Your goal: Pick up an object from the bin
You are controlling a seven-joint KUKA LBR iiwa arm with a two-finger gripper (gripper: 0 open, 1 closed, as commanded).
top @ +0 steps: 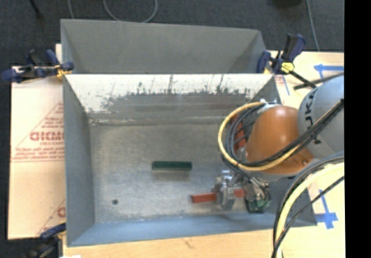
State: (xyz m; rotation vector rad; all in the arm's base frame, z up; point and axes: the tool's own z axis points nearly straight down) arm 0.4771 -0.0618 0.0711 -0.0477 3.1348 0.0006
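Observation:
My gripper (224, 194) is low in the bin's front right corner, below the arm's orange wrist cover. A flat red strip (202, 198) lies on the floor there, its right end reaching under the fingers. Part of it or another red bit (238, 193) shows just right of the fingers. The green thing (255, 204) just right of the fingers is a circuit board on the gripper itself. A dark green bar (171, 166) lies flat near the middle of the floor, well left of the gripper.
A small dark speck (115, 202) sits on the floor at the front left. The arm with its orange cover and looped cables hangs over the bin's right side. The front and right walls are close to the gripper.

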